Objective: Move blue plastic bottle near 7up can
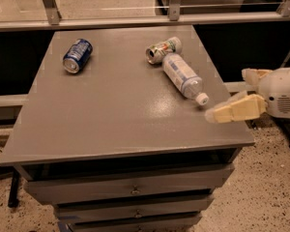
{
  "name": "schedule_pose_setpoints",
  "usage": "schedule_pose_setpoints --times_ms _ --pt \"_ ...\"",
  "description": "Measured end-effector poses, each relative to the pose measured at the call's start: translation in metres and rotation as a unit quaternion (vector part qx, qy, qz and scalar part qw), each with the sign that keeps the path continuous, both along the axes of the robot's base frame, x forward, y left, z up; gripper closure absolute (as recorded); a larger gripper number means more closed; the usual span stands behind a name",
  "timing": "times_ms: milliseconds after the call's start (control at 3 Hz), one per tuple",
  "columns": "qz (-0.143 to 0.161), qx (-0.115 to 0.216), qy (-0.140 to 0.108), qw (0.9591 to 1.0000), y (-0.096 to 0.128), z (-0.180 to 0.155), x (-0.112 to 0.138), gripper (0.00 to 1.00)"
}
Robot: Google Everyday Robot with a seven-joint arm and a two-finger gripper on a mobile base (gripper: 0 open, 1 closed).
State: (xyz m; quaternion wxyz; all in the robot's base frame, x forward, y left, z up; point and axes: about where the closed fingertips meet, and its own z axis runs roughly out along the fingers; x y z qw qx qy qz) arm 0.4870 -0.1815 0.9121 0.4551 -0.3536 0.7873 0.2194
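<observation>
- The gripper [227, 94] hangs beyond the right edge of the grey table [111, 120], a little above the height of the table top; its two pale fingers stand apart and nothing is between them, so it is open and empty
- The blue plastic bottle [181, 75] lies on its side in the far right part of the table, to the left of the gripper and a little further back
- Its long axis runs diagonally: the white cap [201, 99] points toward the near right corner, and so toward the gripper, and the base points to the far left
- The cap is the end nearest to the gripper's lower finger, close to it but not touching
- The 7up can [163, 50] lies on its side at the base of the bottle; the two look to be touching or just beside each other, and I cannot tell which
- By my judgement the bottle is already near the can, so little is left to do; if the gripper reaches in again, it will meet the cap end first
- The bottle label is pale blue and white, and no word on it can be read
- The 7up can shows green and red marks on silver, but the name itself is not legible
- A dark blue can [77, 55] lies well apart at the far left; it has white markings that I cannot read
</observation>
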Motion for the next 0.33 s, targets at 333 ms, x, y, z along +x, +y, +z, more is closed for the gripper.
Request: schedule_pose_setpoints --times_ms 333 --pt "0.028 -0.021 -0.017 0.9992 -0.0026 -0.005 -0.008 0.0"
